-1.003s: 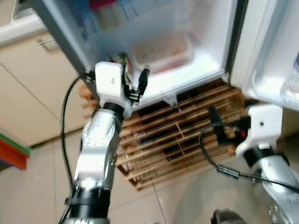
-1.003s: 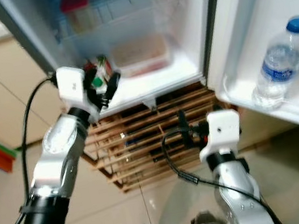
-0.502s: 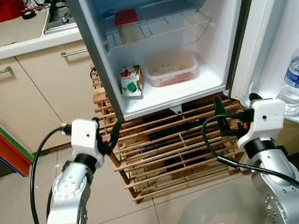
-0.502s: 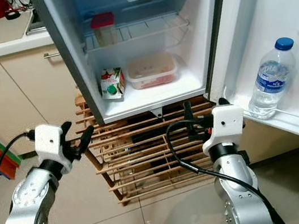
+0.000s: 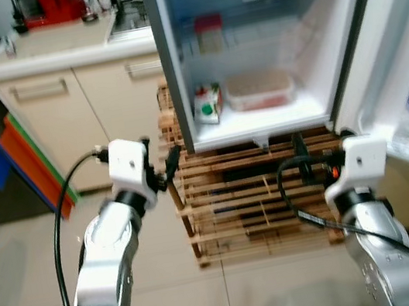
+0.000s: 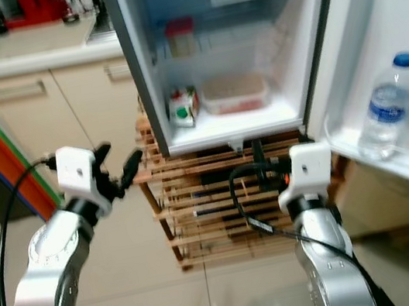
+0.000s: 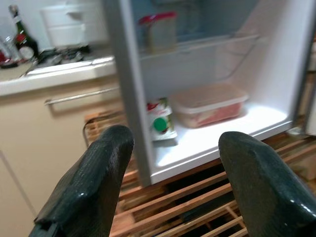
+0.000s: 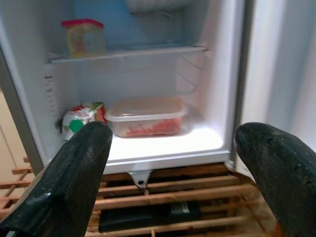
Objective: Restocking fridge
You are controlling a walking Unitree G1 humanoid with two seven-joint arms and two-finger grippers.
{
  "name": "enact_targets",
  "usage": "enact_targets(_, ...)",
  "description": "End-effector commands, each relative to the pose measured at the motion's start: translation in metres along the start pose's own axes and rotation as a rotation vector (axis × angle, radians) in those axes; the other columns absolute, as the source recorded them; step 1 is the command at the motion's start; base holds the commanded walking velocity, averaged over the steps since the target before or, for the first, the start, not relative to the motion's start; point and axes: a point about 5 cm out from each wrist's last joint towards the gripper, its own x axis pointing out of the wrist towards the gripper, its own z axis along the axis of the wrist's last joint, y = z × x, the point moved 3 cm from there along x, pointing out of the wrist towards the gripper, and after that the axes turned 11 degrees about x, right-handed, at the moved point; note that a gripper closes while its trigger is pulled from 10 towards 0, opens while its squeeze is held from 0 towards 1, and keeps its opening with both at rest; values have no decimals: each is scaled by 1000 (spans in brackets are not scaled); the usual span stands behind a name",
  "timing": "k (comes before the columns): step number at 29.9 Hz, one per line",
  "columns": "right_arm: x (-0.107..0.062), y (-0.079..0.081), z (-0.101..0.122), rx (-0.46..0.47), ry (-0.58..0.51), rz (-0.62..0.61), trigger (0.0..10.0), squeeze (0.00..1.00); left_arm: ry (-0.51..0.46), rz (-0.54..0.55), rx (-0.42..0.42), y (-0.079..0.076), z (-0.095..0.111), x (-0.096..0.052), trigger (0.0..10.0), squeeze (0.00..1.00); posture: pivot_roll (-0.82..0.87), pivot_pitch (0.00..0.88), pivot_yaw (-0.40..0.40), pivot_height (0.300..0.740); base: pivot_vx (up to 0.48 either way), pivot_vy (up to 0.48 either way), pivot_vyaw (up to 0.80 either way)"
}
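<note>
The small fridge (image 5: 172, 64) stands open on a wooden rack (image 5: 253, 208). On its bottom shelf a red, green and white carton (image 5: 208, 104) lies on its side beside a clear lidded container (image 5: 259, 89) of red food. A red-lidded jar (image 5: 209, 33) sits on the wire shelf above. A water bottle (image 6: 387, 108) stands in the door's shelf (image 6: 394, 160). My left gripper (image 5: 163, 164) is open and empty, held in front of the rack, below and left of the carton (image 7: 160, 120). My right gripper (image 5: 300, 159) is open and empty below the fridge's front edge.
A kitchen counter (image 5: 62, 55) with cream cabinets runs to the left, carrying a red appliance (image 5: 58, 5) and bottles. Blue and orange boards (image 5: 8, 150) lean against the cabinets. The open fridge door (image 5: 399, 2) juts out at right. Tiled floor (image 5: 22, 285) lies open at left.
My left gripper let go of the carton on the bottom shelf and drew back out of the fridge to the left. The camera has backed away and turned left. The right arm has stayed below the fridge.
</note>
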Motion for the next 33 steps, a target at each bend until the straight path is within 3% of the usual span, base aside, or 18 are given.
enact_targets(1,2,3,0,8,-4,11,10000,0,-49,-15,-9,-1,13,2,10000,0,-134,0,75,740,0,-300,0)
enact_targets(8,2,-1,-2,-2,4,18,10000,0,-127,-79,-13,-13,28,0,10000,0,-147,0,71,740,0,-480,0)
enact_targets(16,1,-3,-4,-12,13,24,10000,0,-118,-64,-4,-13,28,7,10000,0,-149,0,69,740,0,-468,0)
enact_targets(25,0,5,-7,-13,16,50,10000,0,-153,-142,24,-25,30,14,10000,0,-160,0,79,740,246,-409,0)
enact_targets(31,-11,6,-18,-10,57,84,10000,0,-160,-157,-4,-27,31,17,10000,0,-169,0,83,740,247,-409,0)
enact_targets(32,-29,6,-42,-45,165,166,10000,0,-168,-143,-15,-24,33,19,10000,0,-170,0,85,740,0,0,0)
enact_targets(33,-29,6,-42,-45,165,166,10000,0,-168,-143,-15,-24,33,19,10000,0,-170,0,85,740,0,0,0)
